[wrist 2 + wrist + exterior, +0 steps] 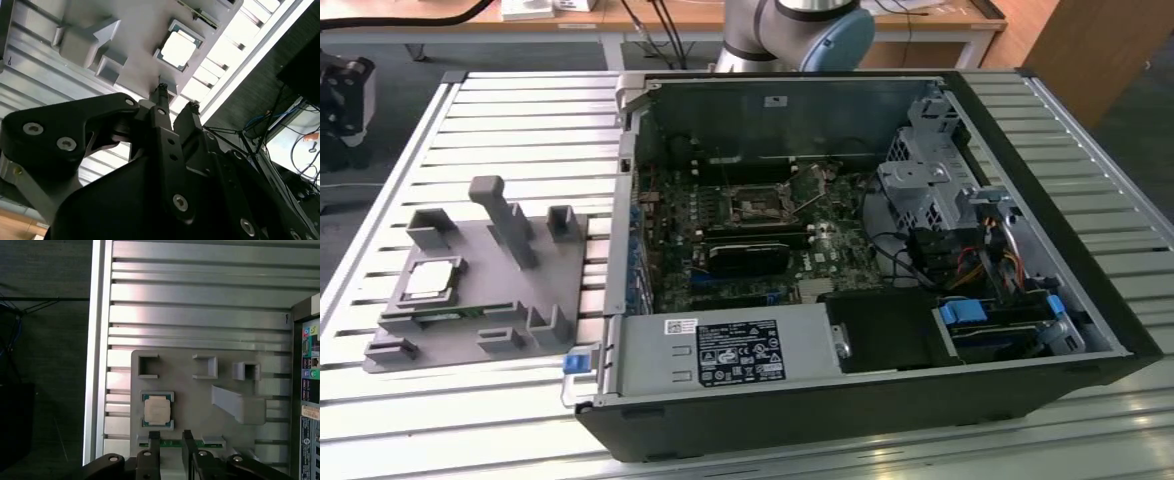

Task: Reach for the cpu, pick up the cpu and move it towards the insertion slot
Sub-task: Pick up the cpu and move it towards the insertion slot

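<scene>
First wrist view: the cpu lies flat, silver top up, in a square recess of the grey fixture. The fixture sits on the slatted table beside the open computer case. The gripper hangs near the chip but clear of it, fingers parted and holding nothing. A thin green memory stick lies just beside the recess (it shows through the gap between the fingertips). The insertion slot is on the motherboard inside the case, well apart from the fixture. We judge the chip light, rigid, slick on top and fragile underneath, so it is best taken gently by opposite edges.
</scene>
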{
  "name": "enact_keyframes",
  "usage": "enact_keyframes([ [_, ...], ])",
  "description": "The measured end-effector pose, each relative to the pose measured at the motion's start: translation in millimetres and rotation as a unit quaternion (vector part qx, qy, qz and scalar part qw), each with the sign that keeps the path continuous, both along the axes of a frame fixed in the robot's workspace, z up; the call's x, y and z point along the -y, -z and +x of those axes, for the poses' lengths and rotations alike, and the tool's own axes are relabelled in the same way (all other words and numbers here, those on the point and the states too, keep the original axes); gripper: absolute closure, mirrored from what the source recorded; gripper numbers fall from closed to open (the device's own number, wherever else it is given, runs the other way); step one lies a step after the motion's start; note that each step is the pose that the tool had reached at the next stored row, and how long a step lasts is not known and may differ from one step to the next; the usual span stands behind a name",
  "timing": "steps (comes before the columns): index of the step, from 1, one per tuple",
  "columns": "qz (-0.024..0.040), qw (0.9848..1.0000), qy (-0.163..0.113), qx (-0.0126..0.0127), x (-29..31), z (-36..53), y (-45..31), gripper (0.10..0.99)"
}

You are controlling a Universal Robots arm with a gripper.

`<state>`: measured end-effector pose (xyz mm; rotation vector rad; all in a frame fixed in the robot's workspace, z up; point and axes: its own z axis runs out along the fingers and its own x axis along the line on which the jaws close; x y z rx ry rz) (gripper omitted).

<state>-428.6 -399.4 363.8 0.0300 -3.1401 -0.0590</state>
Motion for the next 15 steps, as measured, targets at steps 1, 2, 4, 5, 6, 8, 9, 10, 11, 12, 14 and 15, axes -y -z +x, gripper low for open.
enact_keyframes([
  [1,-0.0001,1.0,0.0,-0.0001,0.0,-0.2,1.4,0.733],
  [2,0.0,1.0,0.0,-0.0004,0.0,-0.3,3.2,0.733],
  [4,0.0,1.0,0.0,-0.0012,0.0,-0.7,6.7,0.616],
  [5,0.0,1.0,0.0,-0.0017,0.1,-1.0,8.5,0.616],
  [6,0.0,1.0,0.0,-0.0022,0.2,-1.4,10.3,0.561],
  [8,0.0,1.0,0.0,-0.0041,0.7,-2.6,14.1,0.502],
  [9,0.0,1.0,0.0,-0.005,0.8,-3.4,15.9,0.443],
  [10,0.0,1.0,0.0,-0.0057,0.9,-4.1,17.7,0.443],
  [11,0.0,1.0,0.0,-0.0064,0.9,-4.8,19.5,0.38],
  [12,0.0,1.0,0.0,-0.0071,1.0,-5.6,21.3,0.38],
  [14,0.0,1.0,0.0,-0.0082,1.1,-6.9,25.0,0.38],
  [15,0.0,1.0,0.0,-0.0086,1.1,-7.5,26.8,0.38],
])
